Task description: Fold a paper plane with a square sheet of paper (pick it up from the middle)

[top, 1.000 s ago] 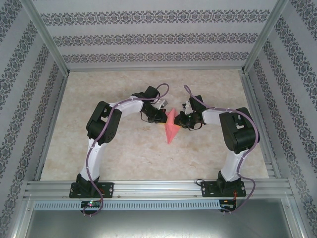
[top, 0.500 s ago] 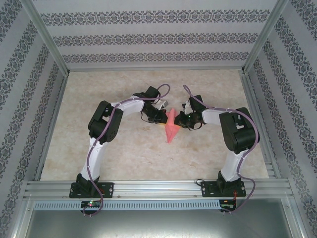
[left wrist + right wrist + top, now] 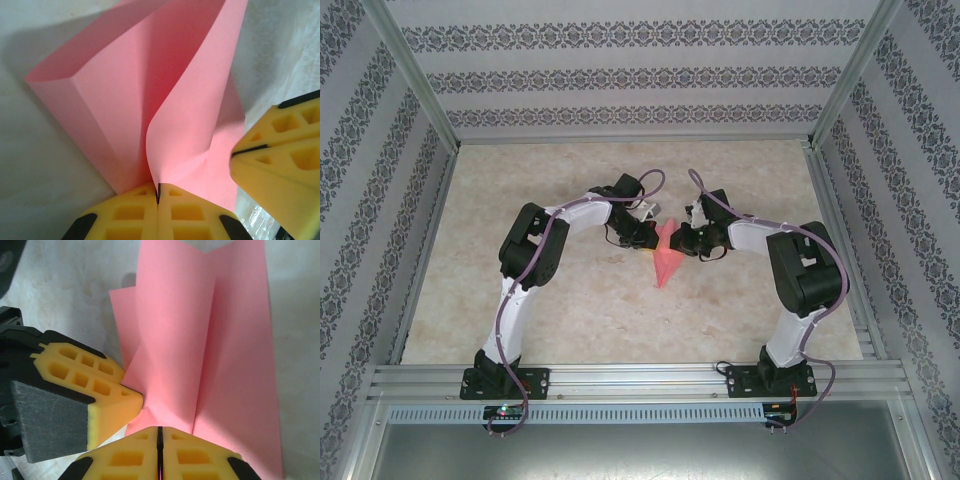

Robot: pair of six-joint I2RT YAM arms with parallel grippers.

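left gripper (image 3: 649, 234) is clenched on the pink paper plane (image 3: 666, 262); in its own wrist view its yellow fingers (image 3: 130, 215) are pressed flat together and a curling fold of the paper (image 3: 150, 100) runs straight down into the seam between them. right gripper (image 3: 683, 240) is clenched too, its yellow fingers (image 3: 195, 457) shut tight with the bottom edge of the paper (image 3: 220, 350) meeting their tips, so it seems to pinch a layer as well. seen from above, the two arms reach in from either side and meet near the middle of the pale marbled table (image 3: 570, 320), tips close together with the paper between them. from there the plane narrows to a point aimed toward the arm bases. up close the paper is partly folded, with long creases and loose flaps standing apart. each wrist view also catches the other gripper's yellow fingers just beside the paper, the right one (image 3: 275, 160) and the left one (image 3: 90, 385).
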